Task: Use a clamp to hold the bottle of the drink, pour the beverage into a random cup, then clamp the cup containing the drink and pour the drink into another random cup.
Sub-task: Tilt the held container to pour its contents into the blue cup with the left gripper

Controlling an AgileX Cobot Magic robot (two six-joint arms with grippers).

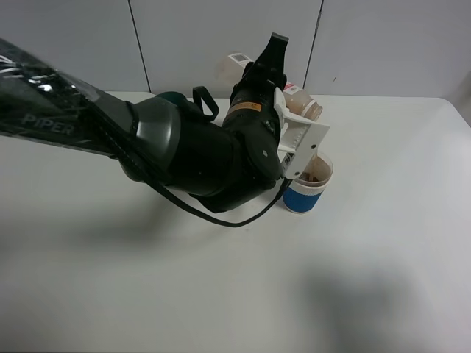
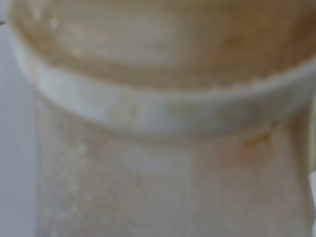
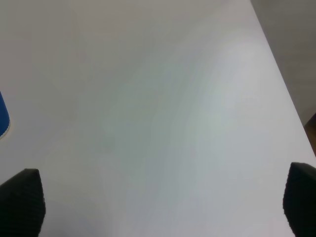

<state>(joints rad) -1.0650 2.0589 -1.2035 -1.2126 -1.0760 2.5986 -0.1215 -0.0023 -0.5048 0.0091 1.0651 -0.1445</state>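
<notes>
The small clear bottle (image 1: 303, 107) with a pink-red label hangs tipped in the left claw (image 1: 300, 132), neck slanting down to the right over the upright blue-banded cup (image 1: 303, 194), which holds brown beverage (image 1: 318, 175).

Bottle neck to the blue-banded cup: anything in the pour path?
No separate object visible. The small clear plastic bottle is tilted in the left gripper, neck pointing toward the short blue-banded translucent cup. Only that gripper's white jaw plate overlaps the cup's rim in the exterior view; depth unclear.
</notes>
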